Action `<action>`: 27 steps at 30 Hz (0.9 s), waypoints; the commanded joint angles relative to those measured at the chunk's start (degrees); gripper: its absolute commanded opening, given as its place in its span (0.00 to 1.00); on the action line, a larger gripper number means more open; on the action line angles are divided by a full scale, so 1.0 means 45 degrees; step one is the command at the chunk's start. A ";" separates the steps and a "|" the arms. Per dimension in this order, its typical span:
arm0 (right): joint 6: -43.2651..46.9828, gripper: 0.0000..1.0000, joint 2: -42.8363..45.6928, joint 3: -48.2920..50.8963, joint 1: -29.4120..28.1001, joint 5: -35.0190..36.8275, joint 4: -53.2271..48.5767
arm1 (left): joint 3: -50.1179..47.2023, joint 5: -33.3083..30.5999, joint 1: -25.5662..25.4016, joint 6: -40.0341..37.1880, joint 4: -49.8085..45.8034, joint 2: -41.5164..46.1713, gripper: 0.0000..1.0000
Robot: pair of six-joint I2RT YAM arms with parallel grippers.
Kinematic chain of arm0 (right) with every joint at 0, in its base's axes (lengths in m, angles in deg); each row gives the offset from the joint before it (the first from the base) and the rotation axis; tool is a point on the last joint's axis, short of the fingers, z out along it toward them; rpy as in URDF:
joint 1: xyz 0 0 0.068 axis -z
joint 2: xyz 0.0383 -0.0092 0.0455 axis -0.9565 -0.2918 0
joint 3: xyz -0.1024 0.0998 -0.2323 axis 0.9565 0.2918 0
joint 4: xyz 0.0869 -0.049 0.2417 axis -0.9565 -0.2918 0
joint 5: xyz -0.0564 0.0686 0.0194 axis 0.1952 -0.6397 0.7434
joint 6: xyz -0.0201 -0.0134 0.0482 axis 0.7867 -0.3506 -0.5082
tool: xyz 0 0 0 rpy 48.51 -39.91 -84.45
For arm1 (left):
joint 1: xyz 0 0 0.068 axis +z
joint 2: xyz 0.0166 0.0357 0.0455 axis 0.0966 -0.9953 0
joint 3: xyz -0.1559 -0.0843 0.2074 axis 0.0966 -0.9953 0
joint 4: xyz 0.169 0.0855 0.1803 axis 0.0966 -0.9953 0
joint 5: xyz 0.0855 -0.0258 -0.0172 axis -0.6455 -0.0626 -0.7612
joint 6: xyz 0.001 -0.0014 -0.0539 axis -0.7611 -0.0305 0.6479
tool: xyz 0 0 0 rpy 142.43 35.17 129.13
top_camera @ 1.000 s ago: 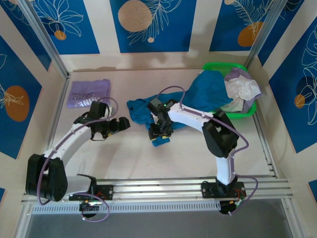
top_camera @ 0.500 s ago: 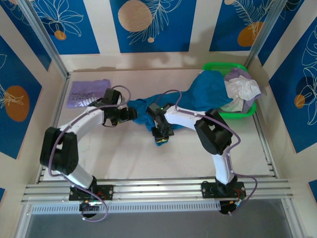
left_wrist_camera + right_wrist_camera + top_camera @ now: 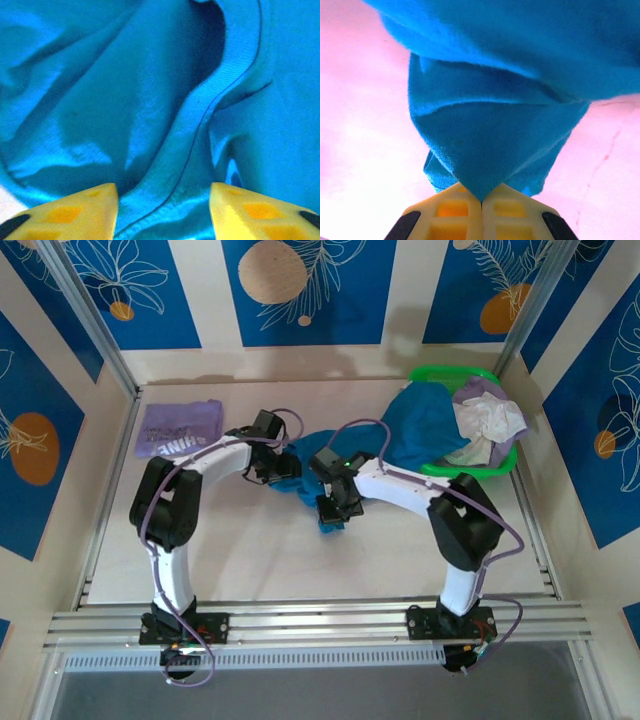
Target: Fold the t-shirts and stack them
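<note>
In green basket, white and lilac t-shirts; teal t-shirt spilling out, pinched by right gripper; left gripper spread.

Table, pale cream, flat top, is sitting between blue-and-cream patterned walls and is carrying three items. Item one: lavender-purple t-shirt with white lettering, folded flat, is lying at the far left corner, well apart from the rest. Item two: teal-blue t-shirt, crumpled, is lying partly on the middle of the top, while its other end is draping up over the rim of the basket. Item three: green plastic basket is standing at the far right corner, near the walls. Aluminium rail is running along the near edge, with bare tabletop stretching between it and the cloth
</note>
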 commanded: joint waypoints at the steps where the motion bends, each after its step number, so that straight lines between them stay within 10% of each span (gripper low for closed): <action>1: -0.0322 0.00 0.0953 0.0455 0.0255 -0.0180 0.0004 | 0.0649 0.0129 -0.0260 -0.0064 -0.0226 -0.0683 0.46; 8: -0.0327 0.00 0.2749 0.0760 0.0862 -0.0094 -0.0255 | 0.0921 0.0099 -0.0624 0.0108 -0.0233 -0.0479 0.00; 27: 0.3934 0.00 0.6373 -0.8823 0.2120 0.4368 -0.2612 | 0.7893 -0.1222 -0.0639 0.0408 -0.3300 0.4314 0.00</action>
